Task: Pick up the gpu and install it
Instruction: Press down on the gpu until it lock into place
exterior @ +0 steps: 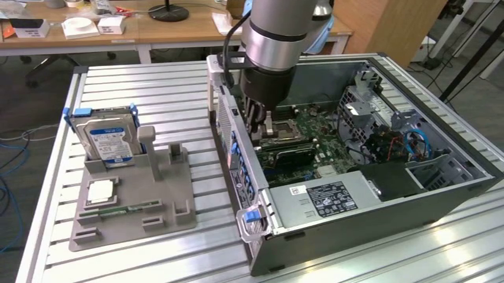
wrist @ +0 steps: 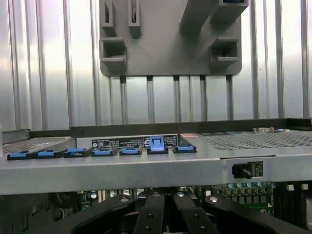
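My gripper (exterior: 261, 131) reaches down into the open computer case (exterior: 441, 191), near its rear wall, over the motherboard (exterior: 315, 115). Its fingers (wrist: 151, 214) are pressed together, and I see nothing between them in the wrist view. A dark flat card, which I take for the gpu (exterior: 290, 154), stands low in the case just beside and below the fingertips. I cannot tell whether the fingers touch it. The two upright posts (exterior: 165, 156) of the grey holder stand bare.
The grey holder (exterior: 130, 227) on the slatted table at the exterior view's left carries a hard drive (exterior: 110, 138), a square chip (exterior: 101, 191) and a green RAM stick (exterior: 130, 208). Blue slot clips (wrist: 156, 144) line the case's rear wall. A power supply (exterior: 331, 197) fills the near corner.
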### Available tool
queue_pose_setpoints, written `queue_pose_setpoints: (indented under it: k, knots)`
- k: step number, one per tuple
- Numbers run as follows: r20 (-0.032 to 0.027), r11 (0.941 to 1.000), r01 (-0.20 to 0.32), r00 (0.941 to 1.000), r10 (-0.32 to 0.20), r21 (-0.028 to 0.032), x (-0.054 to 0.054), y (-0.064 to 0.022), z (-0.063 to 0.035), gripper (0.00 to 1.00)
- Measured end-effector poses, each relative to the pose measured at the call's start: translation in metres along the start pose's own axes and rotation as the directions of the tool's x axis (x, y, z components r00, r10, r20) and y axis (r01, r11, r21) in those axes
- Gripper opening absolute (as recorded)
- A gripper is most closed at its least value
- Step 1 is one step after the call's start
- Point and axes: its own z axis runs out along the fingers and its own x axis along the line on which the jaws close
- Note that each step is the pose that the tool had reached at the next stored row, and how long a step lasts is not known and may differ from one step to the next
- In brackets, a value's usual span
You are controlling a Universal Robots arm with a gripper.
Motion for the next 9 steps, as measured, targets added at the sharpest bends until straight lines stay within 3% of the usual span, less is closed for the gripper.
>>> queue_pose_setpoints:
  k: [5,6,9]
  knots:
    - [-0.0014,1.0,0.0,1.0,0.0,0.0034,0.0001,-0.0002,0.0045,0.11]
    - [0.0006,1.0,0.0,1.0,0.0,0.0056,0.0,-0.0005,0.0062,0.11]
    - [0.0008,1.0,0.0,1.0,0.0,0.0044,-0.0002,-0.0022,0.0066,0.11]
